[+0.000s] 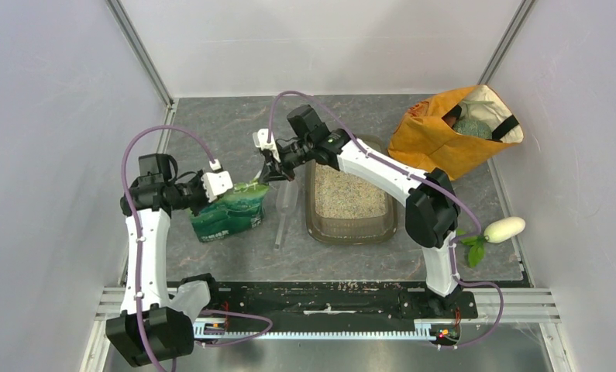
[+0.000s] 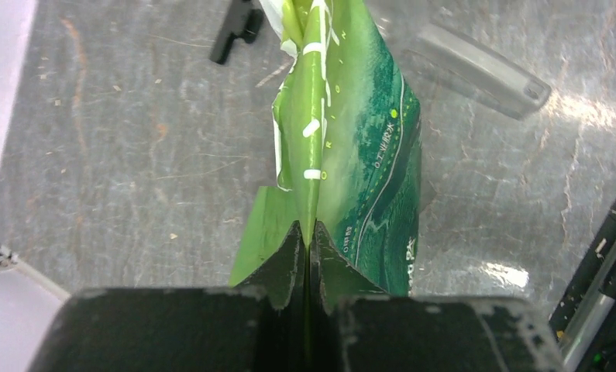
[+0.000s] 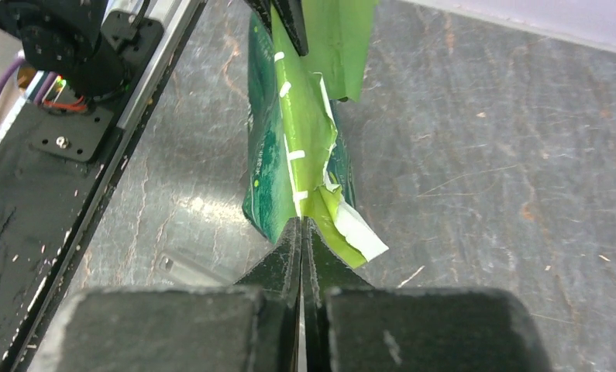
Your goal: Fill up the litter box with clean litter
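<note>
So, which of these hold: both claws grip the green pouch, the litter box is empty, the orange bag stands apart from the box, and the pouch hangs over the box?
1. The left gripper and the right gripper are both shut on the green pouch. True.
2. The litter box is empty. False: litter covers its floor.
3. The orange bag stands apart from the litter box. True.
4. The green pouch hangs over the litter box. False: it is to the box's left, beside it.

Green pouch [image 1: 231,213] at left; orange bag [image 1: 428,143], white radish [image 1: 504,229] right.
</note>
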Robot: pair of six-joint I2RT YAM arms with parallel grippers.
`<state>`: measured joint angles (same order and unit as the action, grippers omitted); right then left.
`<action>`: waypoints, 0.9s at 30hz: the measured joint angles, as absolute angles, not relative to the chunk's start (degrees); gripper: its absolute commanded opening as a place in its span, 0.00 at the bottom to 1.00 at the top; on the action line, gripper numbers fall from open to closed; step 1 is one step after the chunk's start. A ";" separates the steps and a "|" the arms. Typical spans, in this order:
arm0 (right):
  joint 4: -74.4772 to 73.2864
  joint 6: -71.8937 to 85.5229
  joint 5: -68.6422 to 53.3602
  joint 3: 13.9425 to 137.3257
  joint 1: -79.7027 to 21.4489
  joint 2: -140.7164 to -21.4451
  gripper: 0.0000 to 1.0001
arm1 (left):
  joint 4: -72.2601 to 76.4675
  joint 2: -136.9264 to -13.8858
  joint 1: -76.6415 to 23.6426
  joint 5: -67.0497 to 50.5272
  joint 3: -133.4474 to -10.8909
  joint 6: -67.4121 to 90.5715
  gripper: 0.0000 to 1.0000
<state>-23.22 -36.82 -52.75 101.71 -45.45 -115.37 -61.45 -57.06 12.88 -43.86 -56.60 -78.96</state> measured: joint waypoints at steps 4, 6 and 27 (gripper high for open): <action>-22.26 -33.52 -52.49 104.16 -44.60 -115.04 0.00 | -59.81 -57.08 13.04 -44.84 -59.46 -75.68 0.02; -22.13 -33.08 -52.49 104.18 -44.38 -114.80 0.00 | -59.70 -57.10 13.04 -45.21 -59.44 -75.70 0.02; -28.62 -26.59 -52.90 107.70 -41.60 -117.05 0.74 | -59.66 -61.47 13.04 -44.10 -58.85 -75.64 0.78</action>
